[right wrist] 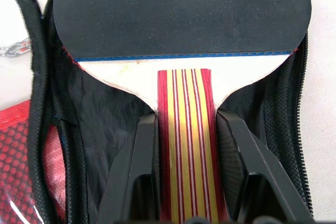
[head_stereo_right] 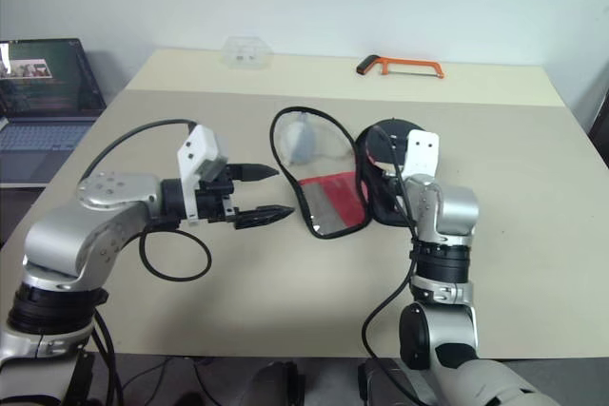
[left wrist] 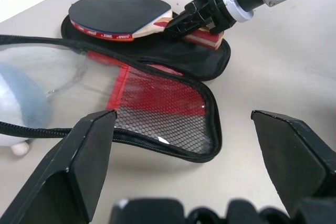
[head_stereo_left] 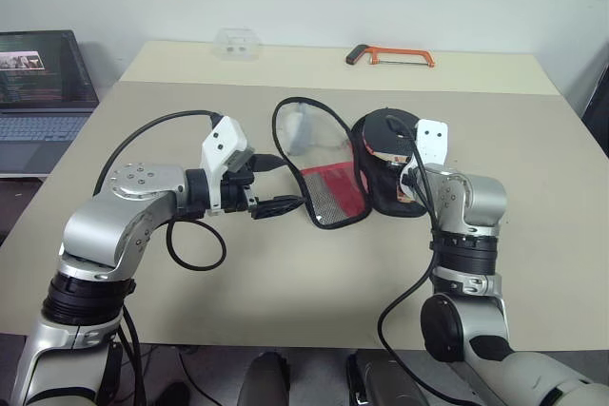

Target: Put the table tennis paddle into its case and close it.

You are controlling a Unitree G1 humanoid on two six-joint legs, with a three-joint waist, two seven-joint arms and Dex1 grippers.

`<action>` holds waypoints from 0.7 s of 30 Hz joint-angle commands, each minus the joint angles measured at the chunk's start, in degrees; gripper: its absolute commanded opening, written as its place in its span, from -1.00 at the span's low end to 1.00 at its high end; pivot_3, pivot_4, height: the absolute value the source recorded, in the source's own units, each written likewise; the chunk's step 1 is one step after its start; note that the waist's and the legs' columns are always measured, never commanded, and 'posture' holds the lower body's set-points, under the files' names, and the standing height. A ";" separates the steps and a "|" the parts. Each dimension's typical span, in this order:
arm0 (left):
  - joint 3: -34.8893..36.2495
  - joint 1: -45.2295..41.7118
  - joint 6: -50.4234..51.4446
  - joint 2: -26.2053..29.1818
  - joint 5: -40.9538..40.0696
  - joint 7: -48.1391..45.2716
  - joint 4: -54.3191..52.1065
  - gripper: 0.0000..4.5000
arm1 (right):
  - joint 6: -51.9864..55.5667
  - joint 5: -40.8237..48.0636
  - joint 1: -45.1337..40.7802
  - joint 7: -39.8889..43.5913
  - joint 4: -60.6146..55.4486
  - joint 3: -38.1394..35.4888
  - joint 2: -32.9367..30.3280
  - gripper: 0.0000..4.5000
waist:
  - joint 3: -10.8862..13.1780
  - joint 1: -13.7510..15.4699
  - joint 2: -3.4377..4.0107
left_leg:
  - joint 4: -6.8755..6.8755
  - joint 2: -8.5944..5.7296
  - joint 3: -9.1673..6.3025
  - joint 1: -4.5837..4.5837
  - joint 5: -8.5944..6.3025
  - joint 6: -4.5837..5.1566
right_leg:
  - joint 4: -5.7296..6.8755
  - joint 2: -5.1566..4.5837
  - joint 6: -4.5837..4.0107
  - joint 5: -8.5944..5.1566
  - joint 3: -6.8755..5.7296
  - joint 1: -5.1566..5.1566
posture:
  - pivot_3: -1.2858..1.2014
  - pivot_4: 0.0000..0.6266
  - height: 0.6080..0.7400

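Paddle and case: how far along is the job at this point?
Done: the case lies unzipped and spread open on the table. In hand: the right pincer grips the table tennis paddle by its striped handle, its blade over the case's open dark half. The left pincer is open beside the mesh-pocket flap. Left: release the paddle inside, fold the flap over, zip it shut.

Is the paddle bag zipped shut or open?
Open. The case lies unzipped, its mesh flap folded out flat, and the table tennis paddle rests on the other half.
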 commanded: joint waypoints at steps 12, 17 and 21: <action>1.26 -0.29 -0.54 1.09 -0.60 -0.27 -2.00 1.00 | -1.68 0.28 0.75 0.01 -1.93 1.62 0.80 -0.51 | 0.00 0.02 0.00 | 0.03 0.00 -0.01 0.00 0.00 0.00 | 0.02 0.00 0.00 0.00 0.00 0.01 | 0.03 -0.52 1.00; 1.18 -0.27 -0.39 1.09 -0.65 -0.03 -2.26 1.00 | -3.48 0.56 -0.10 0.11 1.11 0.86 0.69 -0.51 | 0.00 0.02 0.00 | 0.05 0.00 0.00 0.00 0.00 0.00 | 0.03 0.00 0.00 0.00 0.00 0.01 | 0.03 -0.52 1.00; 1.14 -0.26 -0.36 1.09 -0.65 0.04 -2.39 1.00 | -4.14 0.92 -0.62 -0.33 2.74 -0.14 0.95 -0.51 | 0.00 0.01 0.00 | 0.12 0.00 0.00 0.00 0.00 0.00 | 0.06 0.00 0.00 0.00 0.00 0.02 | 0.03 -0.52 1.00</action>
